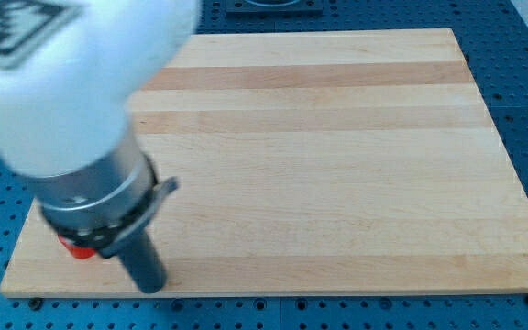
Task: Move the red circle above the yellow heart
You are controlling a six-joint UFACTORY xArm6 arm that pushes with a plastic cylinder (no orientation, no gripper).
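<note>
Gripper: none, only my tip (152, 284), just right of red circle (81, 248), which is mostly hidden under the arm. Yellow heart not visible. Step: approach; next needs locating heart.

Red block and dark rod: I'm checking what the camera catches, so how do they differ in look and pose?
1. The red block is bright red; the dark rod is near black.
2. The block shows only as a sliver under the arm, shape unreadable; the rod is plainly visible down to my tip.
3. The block lies low; the rod stands tall, upright.
Shared: both sit at the board's bottom-left corner, my tip right of the block.
</note>
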